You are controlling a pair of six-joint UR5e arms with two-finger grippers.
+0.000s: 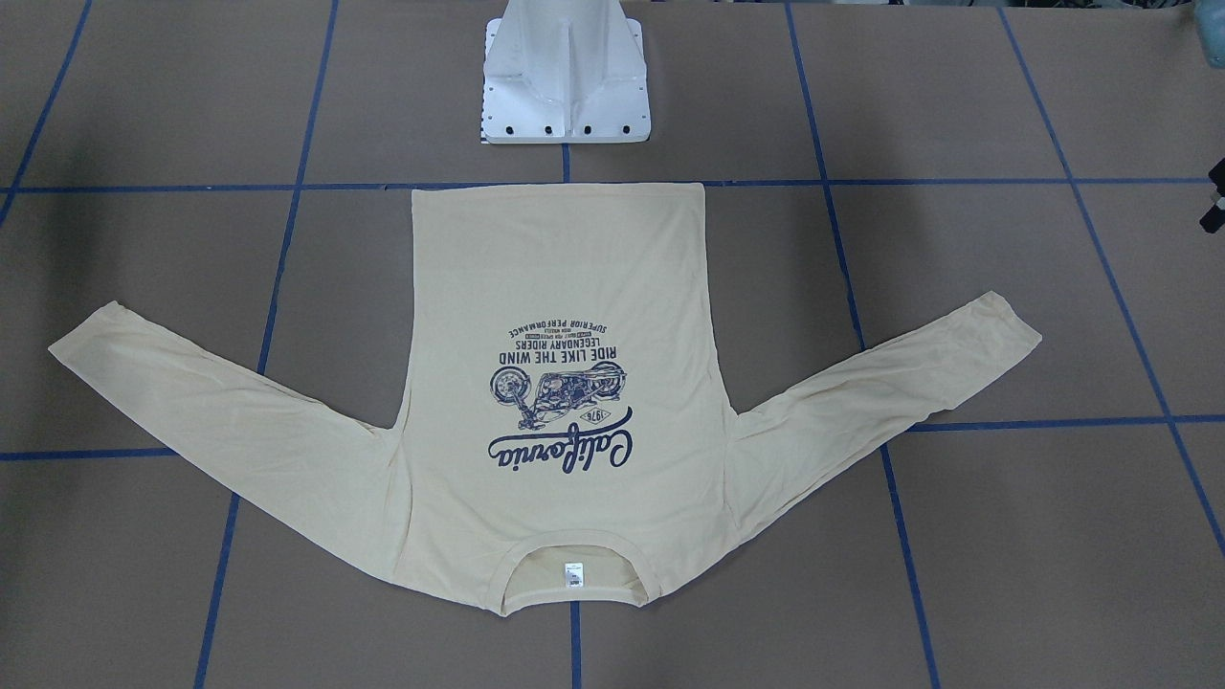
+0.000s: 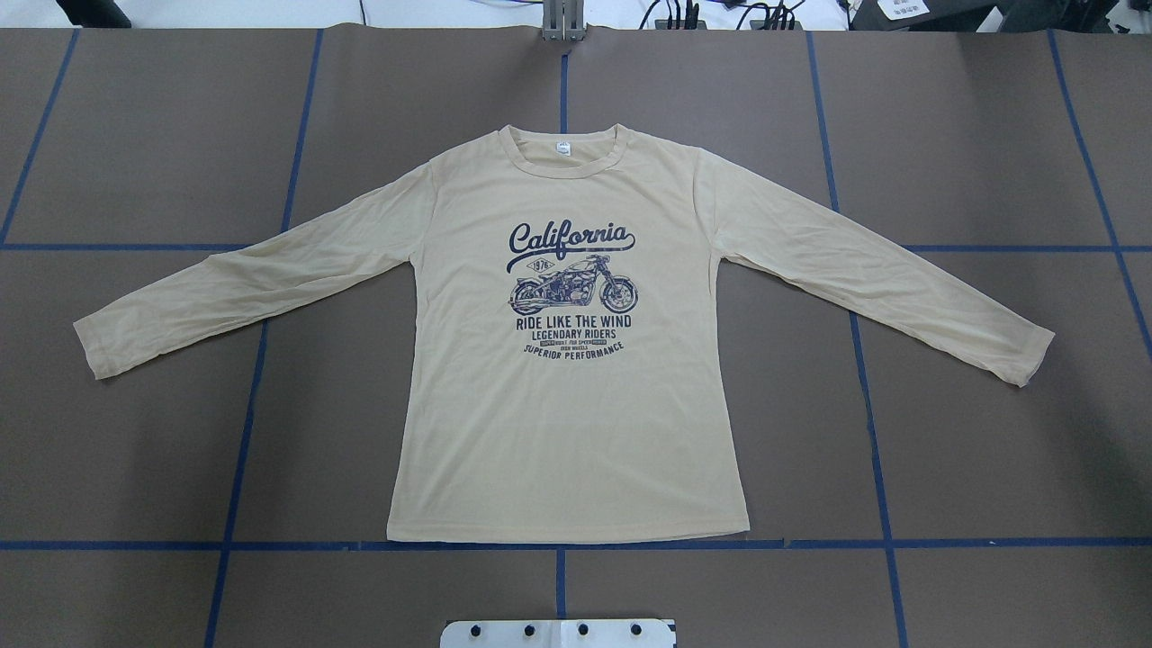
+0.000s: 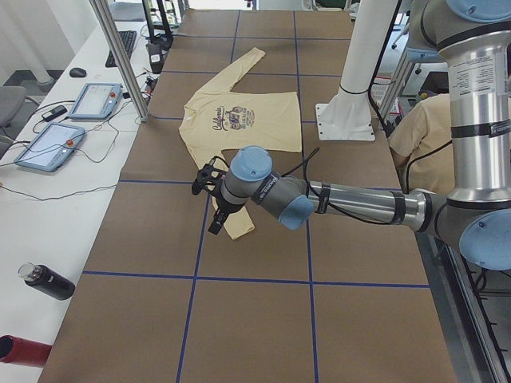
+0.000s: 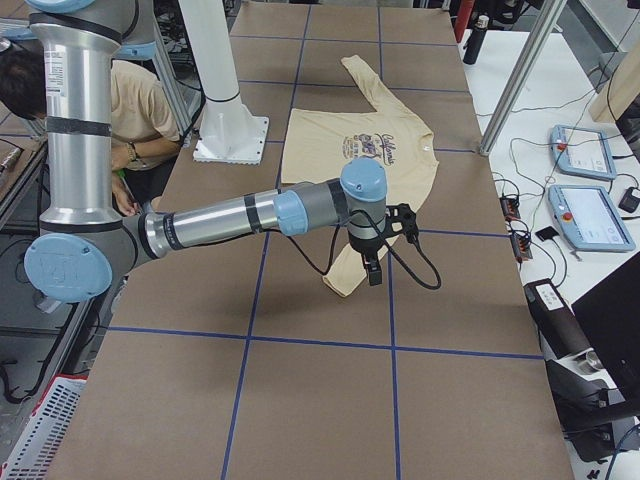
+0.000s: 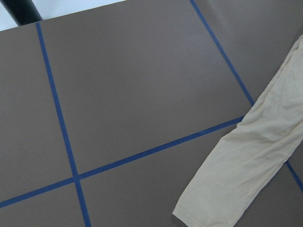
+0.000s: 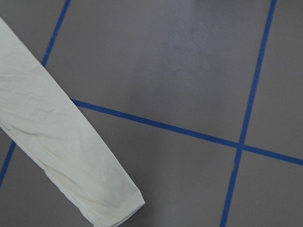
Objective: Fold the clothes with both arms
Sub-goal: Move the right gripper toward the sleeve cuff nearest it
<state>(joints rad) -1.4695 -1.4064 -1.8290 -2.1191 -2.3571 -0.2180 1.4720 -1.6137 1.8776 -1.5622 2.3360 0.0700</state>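
The pale cream-yellow long-sleeved T-shirt lies flat and print-up on the brown table, both sleeves spread out; it also shows in the front-facing view. My left gripper hangs above the cuff of the near sleeve, apart from it. My right gripper hangs above the other sleeve's cuff. Both are open. The left wrist view shows a sleeve end, and the right wrist view shows the other one.
The white pedestal base stands just behind the shirt's hem. Blue tape lines grid the table. A side bench holds control tablets and a dark bottle. A person sits behind the robot.
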